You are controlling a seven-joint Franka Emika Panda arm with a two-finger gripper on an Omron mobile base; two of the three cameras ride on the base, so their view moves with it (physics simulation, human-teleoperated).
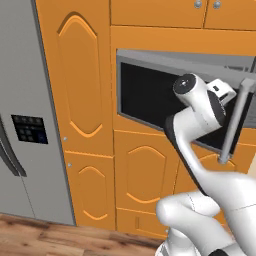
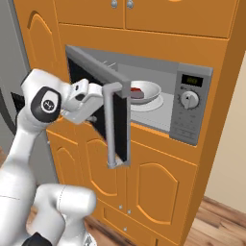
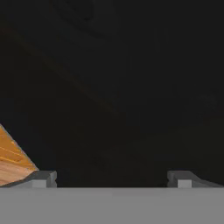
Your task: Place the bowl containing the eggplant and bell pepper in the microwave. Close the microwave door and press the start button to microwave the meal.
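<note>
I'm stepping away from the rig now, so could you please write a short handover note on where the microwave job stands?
Tool: open, empty, up against the dark glass on the outer face of the door.
Bowl: already inside the microwave, with the red pepper in it; the eggplant can't be made out.
Door: part open, bar handle swung out.
Done: bowl placed.
Left: push the door shut, press start on the right-hand panel.
</note>
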